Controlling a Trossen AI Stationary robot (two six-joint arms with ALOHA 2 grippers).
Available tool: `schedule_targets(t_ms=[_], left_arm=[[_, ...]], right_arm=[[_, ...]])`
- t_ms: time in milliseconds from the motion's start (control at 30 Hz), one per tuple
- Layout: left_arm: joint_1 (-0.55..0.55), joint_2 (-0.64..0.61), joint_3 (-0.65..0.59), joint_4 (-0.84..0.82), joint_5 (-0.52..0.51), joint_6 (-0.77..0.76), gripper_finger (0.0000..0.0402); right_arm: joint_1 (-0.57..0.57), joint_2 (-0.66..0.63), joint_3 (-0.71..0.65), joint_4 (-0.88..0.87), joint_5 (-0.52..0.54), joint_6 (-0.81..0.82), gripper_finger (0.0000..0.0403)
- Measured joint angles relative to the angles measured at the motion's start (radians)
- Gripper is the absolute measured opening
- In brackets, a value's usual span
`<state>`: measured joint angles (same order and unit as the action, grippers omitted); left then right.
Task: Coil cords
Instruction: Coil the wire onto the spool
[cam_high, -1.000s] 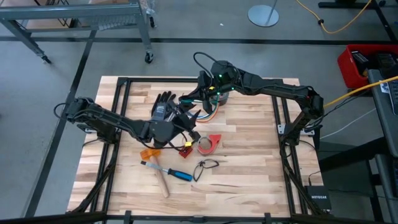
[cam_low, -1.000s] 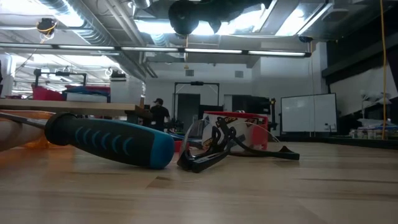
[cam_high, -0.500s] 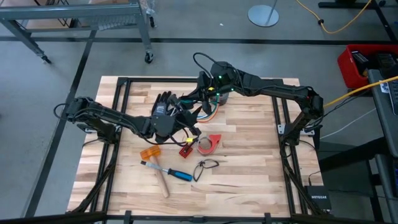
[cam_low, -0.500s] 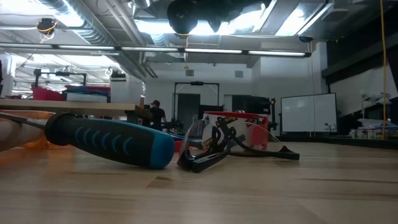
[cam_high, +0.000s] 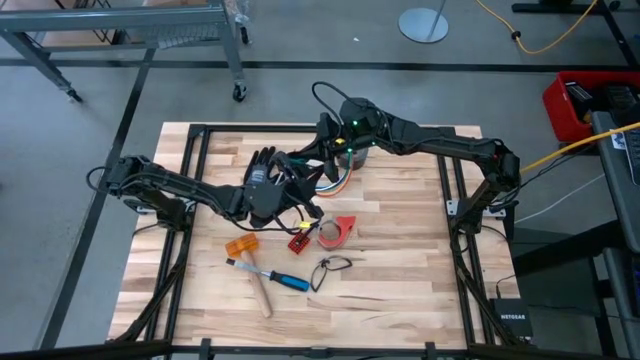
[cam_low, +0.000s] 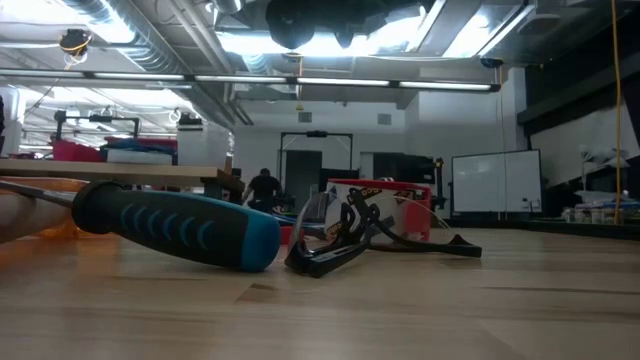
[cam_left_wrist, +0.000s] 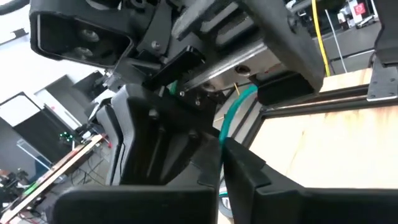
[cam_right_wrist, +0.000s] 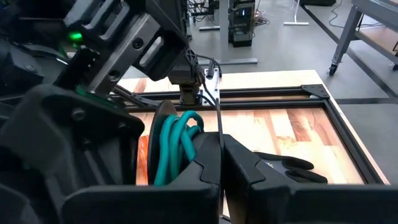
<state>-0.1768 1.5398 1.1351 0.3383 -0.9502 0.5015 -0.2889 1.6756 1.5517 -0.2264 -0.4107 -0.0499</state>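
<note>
now i am in the gathering step of coiling the cords (cam_high: 325, 178), a loose bundle of blue, yellow, white and orange wires lying toward the far middle of the table (cam_high: 400, 270), just beside the black glove (cam_high: 262, 165). both of my arms meet over that bundle. my right end effector (cam_high: 318, 165) reaches in from the far right corner side, and its jaws are pressed together; in my right wrist view the teal strands (cam_right_wrist: 174, 146) loop just ahead of them, and a thin dark strand runs up from where they meet, so i judge i have a wire pinched there, though i cannot tell for certain. my left end effector (cam_high: 292, 195) comes in from the left edge and sits just nearer than the right one, fingers drawn fully together. my left wrist view shows a green strand (cam_left_wrist: 231, 115) running down toward the closed tips, but whether it is actually clamped i cannot tell.

next, i judge, one end effector must anchor the bundle while the other leads the free length round into a loop. the wires are thin and springy, so they could slip out or tangle with the glove.

nearer the front edge lie a red tape dispenser (cam_high: 337, 231), a blue-handled tool (cam_high: 270, 277) and a small black loop (cam_high: 331, 267), untouched.
</note>
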Motion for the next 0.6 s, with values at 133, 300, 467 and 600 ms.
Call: schedule_targets(t_ms=[133, 300, 467, 600], left_arm=[[0.000, 0.000, 0.000, -0.058, -0.002, -0.054, 0.0013], [0.000, 0.000, 0.000, -0.161, -0.007, -0.162, 0.0014], [0.000, 0.000, 0.000, -0.208, -0.003, -0.234, 0.0003], [-0.010, 0.000, 0.000, -0.217, -0.003, -0.267, 0.0001]], right_arm=[[0.001, 0.000, 0.000, 0.000, -0.001, 0.000, 0.0004], [0.001, 0.000, 0.000, -0.002, -0.001, -0.001, 0.0003], [0.001, 0.000, 0.000, 0.005, -0.003, 0.000, 0.0003], [0.001, 0.000, 0.000, 0.000, -0.003, -0.003, 0.0003]])
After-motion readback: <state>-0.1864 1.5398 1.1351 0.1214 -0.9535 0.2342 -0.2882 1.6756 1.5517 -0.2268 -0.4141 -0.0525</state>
